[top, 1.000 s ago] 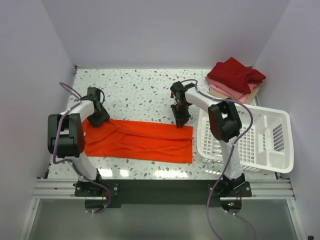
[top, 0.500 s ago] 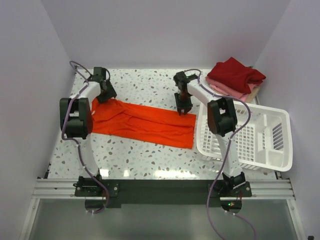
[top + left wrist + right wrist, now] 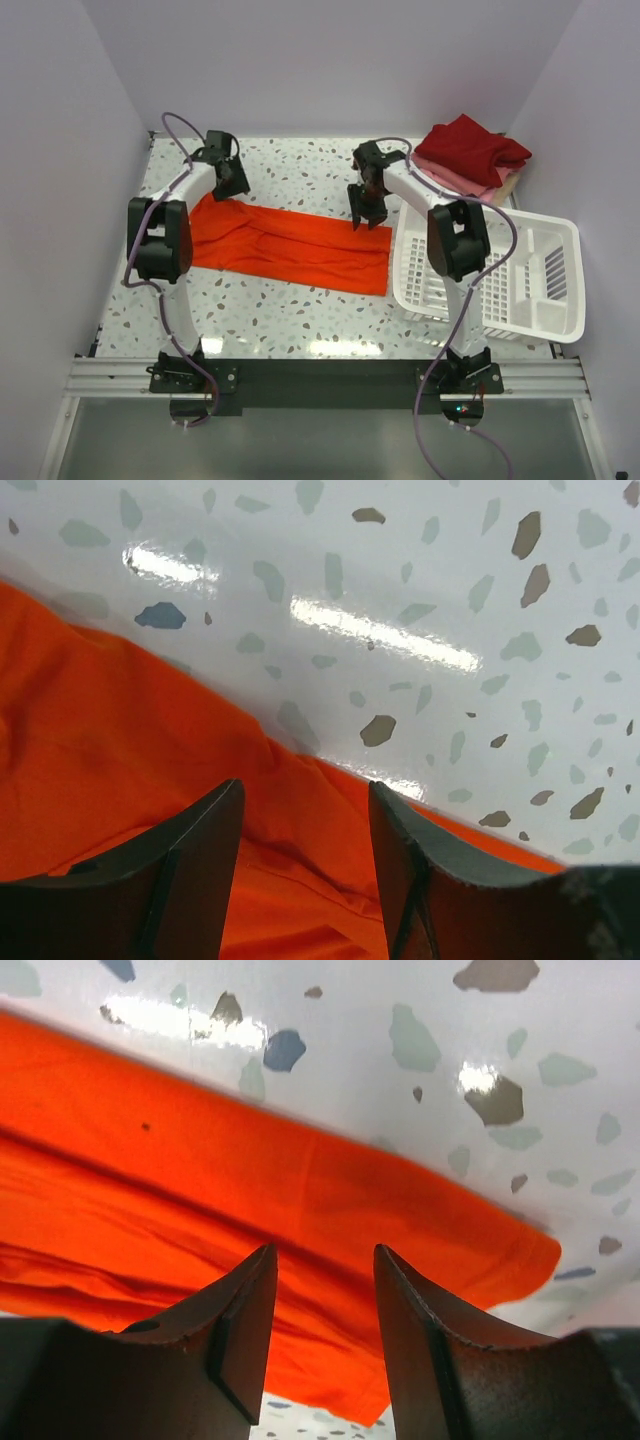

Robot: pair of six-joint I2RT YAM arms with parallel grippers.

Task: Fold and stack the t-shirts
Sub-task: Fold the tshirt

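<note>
At 1 o'clock, folded t-shirts seen stacked | orange-red t-shirt folded lengthwise only, stacking judged outstanding | left gripper and right gripper released

The orange-red t-shirt lies flat but wrinkled, folded into a long band across the middle of the frame and slanting slightly down to the right. At upper right, a crumpled dark red shirt tops a folded pink shirt and a beige shirt.

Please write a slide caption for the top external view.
Left gripper and right gripper, both open, above the far edge of the orange-red t-shirt; folded t-shirts stacked beyond the basket.
</note>
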